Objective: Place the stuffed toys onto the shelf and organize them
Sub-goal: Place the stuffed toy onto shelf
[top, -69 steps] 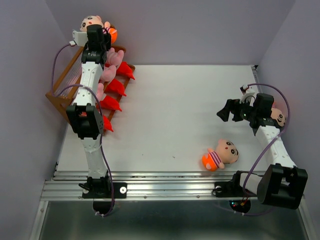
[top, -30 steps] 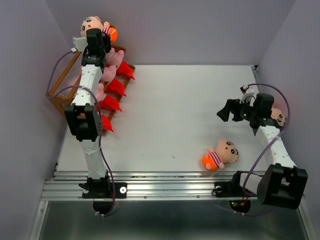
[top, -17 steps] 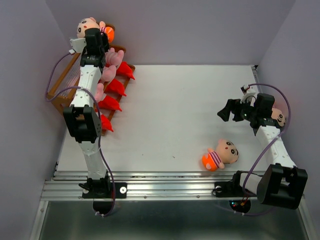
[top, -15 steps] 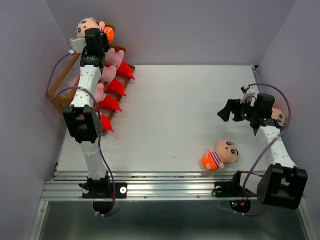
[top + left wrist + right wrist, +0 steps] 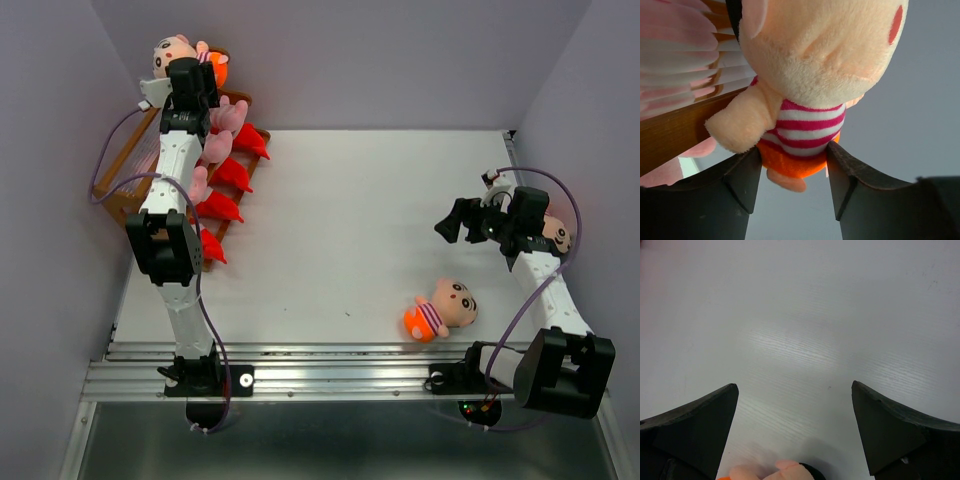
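A boy doll (image 5: 172, 54) sits at the far end of the shelf's (image 5: 128, 172) top tier. My left gripper (image 5: 196, 78) reaches up to it. In the left wrist view the left gripper (image 5: 794, 148) is open, its fingertips (image 5: 747, 172) flanking the doll's orange bottom (image 5: 799, 160) without pinching it. Pink pigs (image 5: 222, 128) and red monsters (image 5: 232, 176) line the lower tiers. Another boy doll (image 5: 443, 306) lies on the table. My right gripper (image 5: 456, 220) hovers open over the bare table, with nothing between its fingers.
One more boy doll (image 5: 556, 236) lies by the right wall, partly hidden behind the right arm. A doll's hand and dark hair (image 5: 790, 472) show at the bottom edge of the right wrist view. Purple walls close in the left, back and right sides.
The left gripper's jaws have spread apart off the boy doll, which shifted slightly left on the shelf top. The right arm has not moved.
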### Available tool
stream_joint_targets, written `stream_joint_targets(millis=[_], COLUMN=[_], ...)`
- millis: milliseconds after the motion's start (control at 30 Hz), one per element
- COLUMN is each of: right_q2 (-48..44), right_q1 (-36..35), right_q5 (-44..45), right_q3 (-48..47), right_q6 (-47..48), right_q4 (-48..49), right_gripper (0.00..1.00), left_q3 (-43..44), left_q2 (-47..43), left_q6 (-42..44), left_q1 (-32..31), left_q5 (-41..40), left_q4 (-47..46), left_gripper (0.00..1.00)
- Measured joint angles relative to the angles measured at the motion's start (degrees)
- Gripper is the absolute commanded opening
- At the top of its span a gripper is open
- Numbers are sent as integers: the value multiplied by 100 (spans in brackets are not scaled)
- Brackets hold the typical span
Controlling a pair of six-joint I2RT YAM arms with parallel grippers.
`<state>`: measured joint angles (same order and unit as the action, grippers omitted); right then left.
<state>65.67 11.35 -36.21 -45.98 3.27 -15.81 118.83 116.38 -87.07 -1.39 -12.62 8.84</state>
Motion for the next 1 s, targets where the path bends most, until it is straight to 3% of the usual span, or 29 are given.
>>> stream_joint_targets(millis=[167, 500, 1000], right_q2=[0, 0, 0], right_q1=[0, 0, 0], right_q5=[0, 0, 2], right_q3=[2, 2, 2], right_q6=[0, 4, 46], right_q4=[0, 2, 0], right_gripper=[100, 100, 100], left_q3=[0, -35, -1005], left_q2=[0, -52, -1102], left_q6=[4, 125, 551], left_q1=[2, 2, 68], left_q5=[70, 173, 393], left_q4=[4, 37, -107], left_gripper=[73, 99, 99])
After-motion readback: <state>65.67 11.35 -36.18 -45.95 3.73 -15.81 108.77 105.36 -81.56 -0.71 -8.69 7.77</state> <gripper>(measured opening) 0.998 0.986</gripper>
